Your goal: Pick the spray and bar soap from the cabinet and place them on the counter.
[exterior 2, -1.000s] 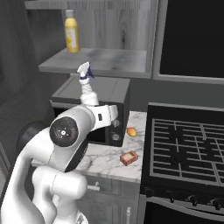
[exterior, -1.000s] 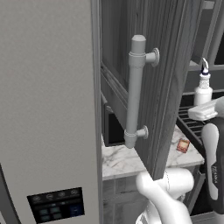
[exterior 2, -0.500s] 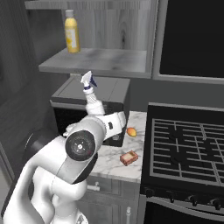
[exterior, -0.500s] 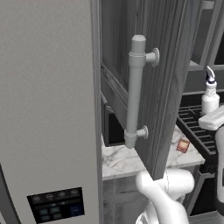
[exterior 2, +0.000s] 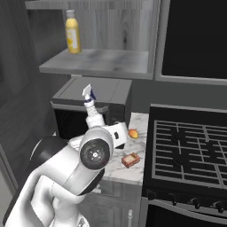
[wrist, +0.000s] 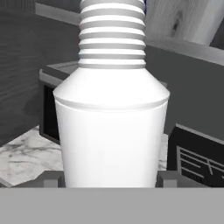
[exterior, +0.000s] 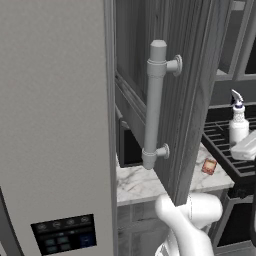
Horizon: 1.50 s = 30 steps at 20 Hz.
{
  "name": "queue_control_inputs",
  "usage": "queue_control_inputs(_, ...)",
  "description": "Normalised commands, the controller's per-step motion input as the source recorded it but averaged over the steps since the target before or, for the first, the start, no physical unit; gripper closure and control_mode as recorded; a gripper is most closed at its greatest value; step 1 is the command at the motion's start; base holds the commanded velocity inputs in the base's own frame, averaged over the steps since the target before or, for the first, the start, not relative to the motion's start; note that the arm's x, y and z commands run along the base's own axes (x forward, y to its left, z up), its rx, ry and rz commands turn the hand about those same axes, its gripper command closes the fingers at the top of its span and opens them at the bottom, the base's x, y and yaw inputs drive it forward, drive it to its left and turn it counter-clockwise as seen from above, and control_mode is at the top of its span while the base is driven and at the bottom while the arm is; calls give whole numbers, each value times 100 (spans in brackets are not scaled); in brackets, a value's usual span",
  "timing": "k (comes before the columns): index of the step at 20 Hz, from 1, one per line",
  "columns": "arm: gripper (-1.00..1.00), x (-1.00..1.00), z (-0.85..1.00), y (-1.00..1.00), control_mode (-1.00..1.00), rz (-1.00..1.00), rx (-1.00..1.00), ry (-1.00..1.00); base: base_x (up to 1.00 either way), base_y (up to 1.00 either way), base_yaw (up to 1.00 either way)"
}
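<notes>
1 item is already down: the bar soap (exterior 2: pixel 131 160) lies on the marble tabletop (exterior 2: pixel 138 126). The gripper (wrist: pixel 111 179) clasps the spray bottle (exterior 2: pixel 93 116) upright, its long axis vertical, above that tabletop, left of the soap.

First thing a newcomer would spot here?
The white spray bottle, close up in the hand view and gripped between the jaws, raised above the counter in front of the microwave. Next, the bar soap lying on the counter beside the stove, and a yellow bottle on the cabinet shelf.
</notes>
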Motion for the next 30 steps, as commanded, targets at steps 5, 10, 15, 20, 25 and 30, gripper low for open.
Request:
queue_control_inputs(5,100,7,-25,12,-100,7,4,3,0,0,0)
queue_control_inputs(10,100,15,-16,-5,-100,3,0,-2,0,0,0)
queue_control_inputs(15,100,13,-22,0,-100,5,1,-3,0,0,0)
queue_control_inputs(20,100,5,-31,7,-100,10,0,0,0,0,0)
queue_control_inputs(25,100,0,-28,6,-100,11,3,0,0,0,0)
queue_control_inputs(30,100,-6,-33,10,-100,10,4,0,0,0,0)
